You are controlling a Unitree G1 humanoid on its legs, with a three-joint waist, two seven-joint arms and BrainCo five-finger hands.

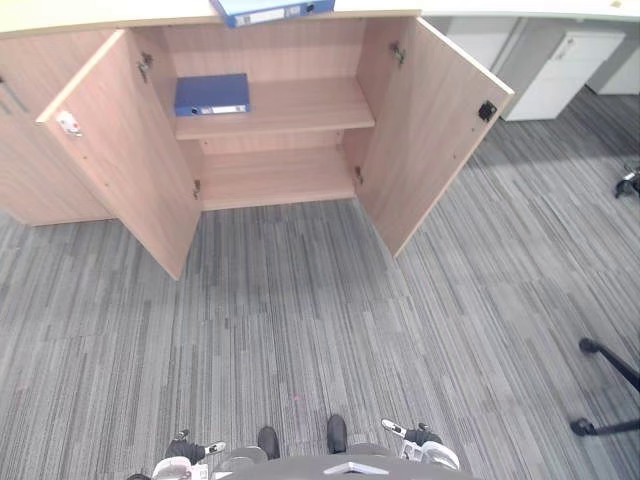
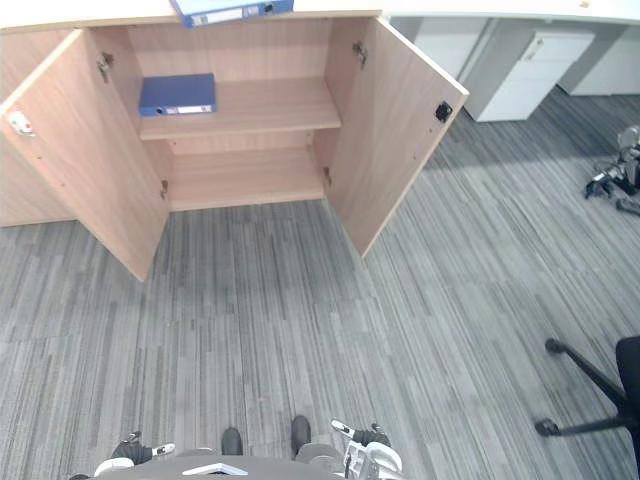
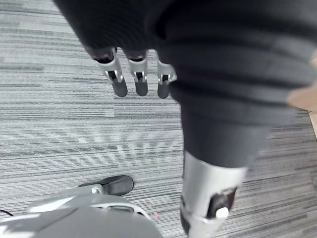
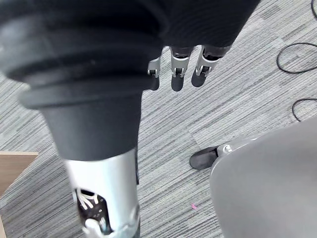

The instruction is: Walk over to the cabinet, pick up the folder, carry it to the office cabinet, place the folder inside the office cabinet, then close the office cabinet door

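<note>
A low light-wood office cabinet (image 1: 300,105) stands with both of its doors swung wide, the left door (image 1: 120,150) and the right door (image 1: 425,130) angled out over the grey striped carpet floor (image 1: 300,320). On the upper shelf inside, towards its left end, a flat blue folder with a white spine label (image 1: 211,95) lies on its side. A second blue folder (image 1: 272,10) lies on the cabinet's tabletop, its edge jutting slightly past the front. The lower shelf (image 1: 275,175) is bare wood. The robot stands well apart from the cabinet, on the carpet. Its left hand (image 3: 141,79) hangs low at its side with the fingers (image 3: 119,83) straight and loosely spread, holding nothing. Its right hand (image 4: 177,74) hangs the same way, fingers (image 4: 200,74) relaxed and empty above the carpet. To the right, white drawer units (image 1: 565,70) stand against the wall, and a black chair base (image 2: 590,385) rests on the floor.
</note>
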